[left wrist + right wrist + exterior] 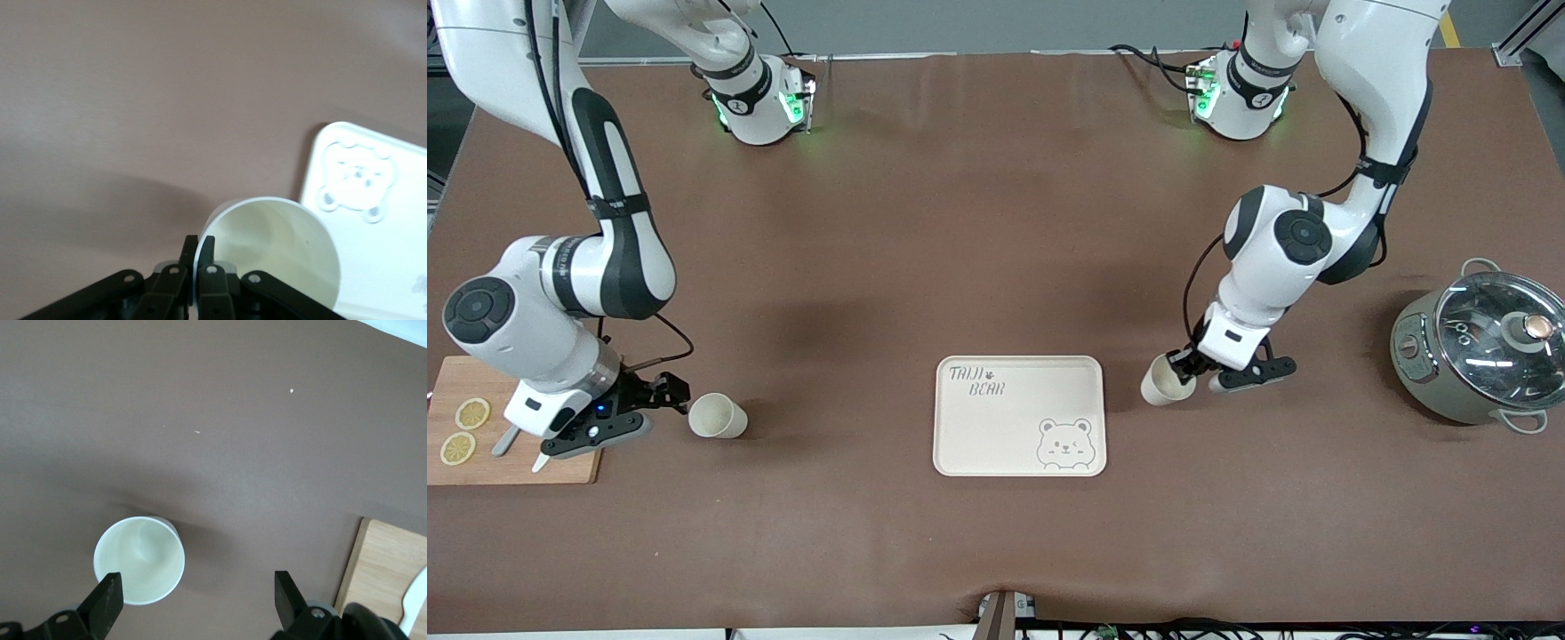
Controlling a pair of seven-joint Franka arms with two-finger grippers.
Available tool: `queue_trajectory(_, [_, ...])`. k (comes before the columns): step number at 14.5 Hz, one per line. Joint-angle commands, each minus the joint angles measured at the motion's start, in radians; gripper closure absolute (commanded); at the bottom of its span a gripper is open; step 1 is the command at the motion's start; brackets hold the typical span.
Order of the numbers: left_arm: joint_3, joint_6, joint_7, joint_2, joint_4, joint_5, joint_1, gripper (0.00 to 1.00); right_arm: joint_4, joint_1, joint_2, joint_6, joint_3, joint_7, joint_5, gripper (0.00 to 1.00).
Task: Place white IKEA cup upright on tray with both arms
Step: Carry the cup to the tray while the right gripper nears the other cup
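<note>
Front view: two white cups are out. The left gripper (1183, 369) pinches the rim of one cup (1161, 381), tilted with its mouth facing the camera, just beside the tray (1019, 415) at the left arm's end. Judging from so thin a hold on the rim alone, the cup could swing or slip as it is carried, and land on its side rather than upright. The second cup (718, 416) stands upright on the counter (996, 267), well apart from the tray toward the right arm's end, with the right gripper (660, 391) just beside it, over the edge of the wooden cutting board (511, 422). Lemon slices (464, 430) lie on that board; a lidded pot (1476, 347) sits at the left arm's end, clear of the tray. Nothing lies on the tray.

Left wrist view: the jaws are nearly closed on the cup's wall (270, 257), one finger inside, one outside; the tray's bear face (353, 177) shows close by.

Right wrist view: the jaws stand wide, holding nothing, and the upright cup (139, 560) sits off toward one finger (107, 603), not centred between them. Closing from here would not touch it, as the jaws are still too high.
</note>
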Motion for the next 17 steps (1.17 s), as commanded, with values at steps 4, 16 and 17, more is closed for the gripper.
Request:
queue_trajectory(4, [0.014, -0.121, -0.181, 0.202, 0.280, 0.071, -0.120, 1.00, -0.001, -0.010, 0.045, 0.065, 0.004, -0.060, -0.003, 0.00])
queue_trajectory(16, [0.023, -0.122, -0.386, 0.292, 0.361, 0.202, -0.264, 1.00, -0.075, -0.003, 0.071, 0.192, 0.005, -0.072, -0.003, 0.00])
queue_trajectory(17, [0.029, -0.122, -0.386, 0.292, 0.361, 0.208, -0.264, 1.00, -0.075, -0.003, 0.072, 0.192, 0.005, -0.072, -0.003, 0.00])
